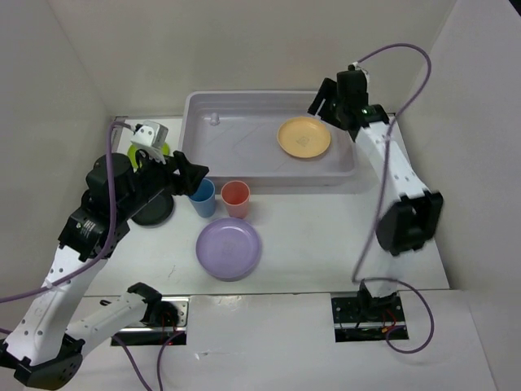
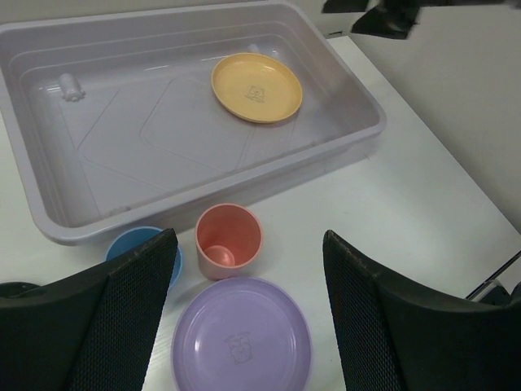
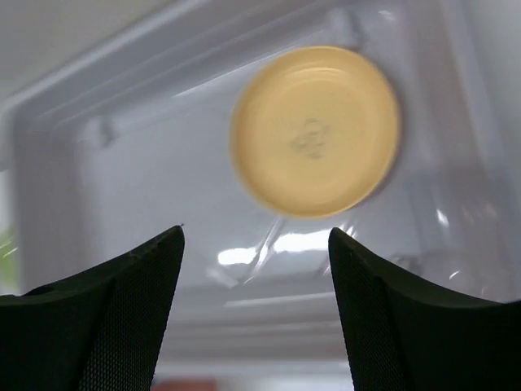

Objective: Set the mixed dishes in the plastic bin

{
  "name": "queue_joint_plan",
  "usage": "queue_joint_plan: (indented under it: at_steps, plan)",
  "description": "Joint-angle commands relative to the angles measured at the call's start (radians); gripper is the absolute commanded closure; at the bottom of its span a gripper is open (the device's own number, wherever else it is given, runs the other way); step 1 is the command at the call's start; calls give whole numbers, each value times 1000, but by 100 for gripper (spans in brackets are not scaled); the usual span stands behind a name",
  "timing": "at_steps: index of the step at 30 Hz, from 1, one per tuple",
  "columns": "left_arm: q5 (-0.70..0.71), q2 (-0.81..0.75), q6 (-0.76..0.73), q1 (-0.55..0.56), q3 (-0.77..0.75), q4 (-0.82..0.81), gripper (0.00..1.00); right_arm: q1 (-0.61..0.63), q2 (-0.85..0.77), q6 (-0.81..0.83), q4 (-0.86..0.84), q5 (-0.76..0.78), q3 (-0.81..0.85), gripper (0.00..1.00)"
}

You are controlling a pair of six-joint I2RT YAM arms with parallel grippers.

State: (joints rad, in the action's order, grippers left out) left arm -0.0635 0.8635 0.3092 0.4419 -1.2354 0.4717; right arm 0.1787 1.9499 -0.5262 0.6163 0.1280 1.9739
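The orange-yellow plate [image 1: 304,137] [image 2: 256,86] [image 3: 315,130] lies flat in the right part of the plastic bin [image 1: 212,155] [image 2: 49,220] [image 3: 65,204]. My right gripper [image 1: 324,103] [image 3: 256,244] is open and empty above the bin's right end. On the table in front of the bin stand the blue cup [image 1: 203,198] [image 2: 130,244] and the coral-pink cup [image 1: 235,198] [image 2: 229,240], with the lavender plate [image 1: 229,248] [image 2: 241,338] nearer. My left gripper [image 1: 194,175] [image 2: 248,244] is open and empty above these. The black round dish [image 1: 153,210] and lime-green plate [image 1: 138,149] are partly hidden under the left arm.
A small white knob [image 1: 213,119] [image 2: 70,86] sits at the bin's far left inside. White walls close in the table on the left, back and right.
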Motion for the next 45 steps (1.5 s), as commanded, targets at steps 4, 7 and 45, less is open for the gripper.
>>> queue_joint_plan:
  at_steps: [4, 7, 45]
  plan:
    - [25, -31, -18, -5, 11, -48, 21, 188, -564, -106, -127, -80, -478, 23]
    - [25, -31, -18, -5, 31, -59, 21, 283, -718, -162, -138, -90, -663, 23]
    - [88, -80, 7, -14, 53, -27, 21, 913, -270, -635, -602, 65, -1144, 78]
